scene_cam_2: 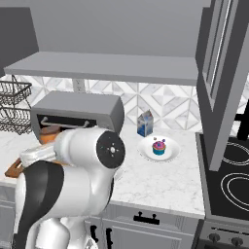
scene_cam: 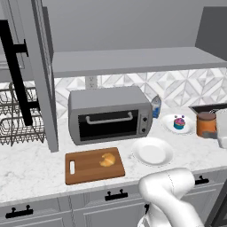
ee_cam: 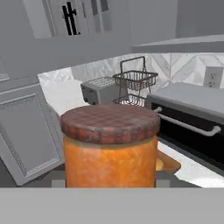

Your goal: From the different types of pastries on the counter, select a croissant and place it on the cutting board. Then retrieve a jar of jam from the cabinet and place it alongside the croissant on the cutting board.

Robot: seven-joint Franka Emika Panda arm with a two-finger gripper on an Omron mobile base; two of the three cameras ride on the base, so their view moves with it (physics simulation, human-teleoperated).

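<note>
My gripper (ee_cam: 109, 180) is shut on the jar of jam (ee_cam: 109, 148), an orange jar with a brown lid that takes up the middle of the hand view. In the left base view the jar of jam (scene_cam: 206, 124) hangs at the right edge, to the right of the cupcake (scene_cam: 179, 123). The croissant (scene_cam: 107, 159) lies on the wooden cutting board (scene_cam: 88, 170) at the counter's front left. The same jar (scene_cam_2: 48, 134) peeks out behind my arm in the right base view. The cabinet door (scene_cam: 42, 88) stands open on the left, beside the shelf (scene_cam: 133, 62).
A grey toaster oven (scene_cam: 111, 114) stands behind the board. A round white plate (scene_cam: 152, 152) lies right of the board. A blue-and-white carton (scene_cam: 156, 107) is by the wall. A wire rack (scene_cam: 13, 117) stands at far left, and a stove (scene_cam_2: 233, 180) at right.
</note>
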